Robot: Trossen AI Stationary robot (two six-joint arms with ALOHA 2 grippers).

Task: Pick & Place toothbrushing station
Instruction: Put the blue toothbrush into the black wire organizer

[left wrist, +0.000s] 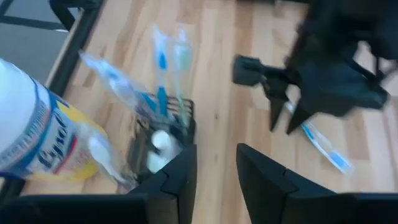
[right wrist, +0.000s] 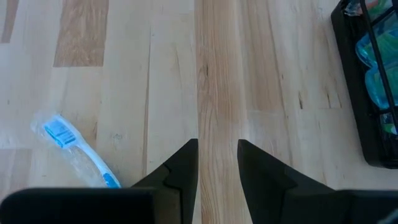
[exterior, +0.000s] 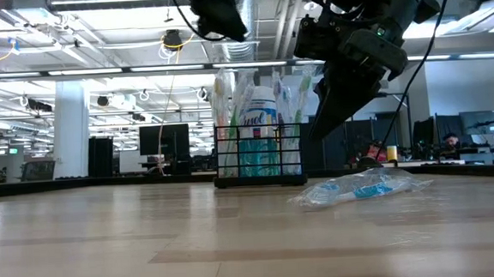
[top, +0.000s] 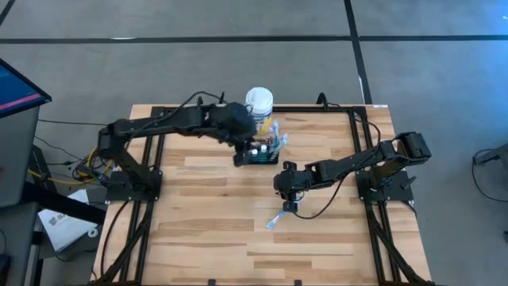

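The toothbrushing station is a low black wire-mesh caddy standing on the table's far middle, with several wrapped toothbrushes upright in it. My left gripper hovers open above and just left of the caddy, holding nothing. My right gripper is open over bare wood, nearer the front than the caddy. One wrapped blue-and-white toothbrush lies flat on the table beside it, also seen in the high view and the low view.
A yellow canister with a white lid stands upright right behind the caddy, near the far edge. In the left wrist view the canister is close beside the caddy. Bare wooden tabletop lies toward the near edge.
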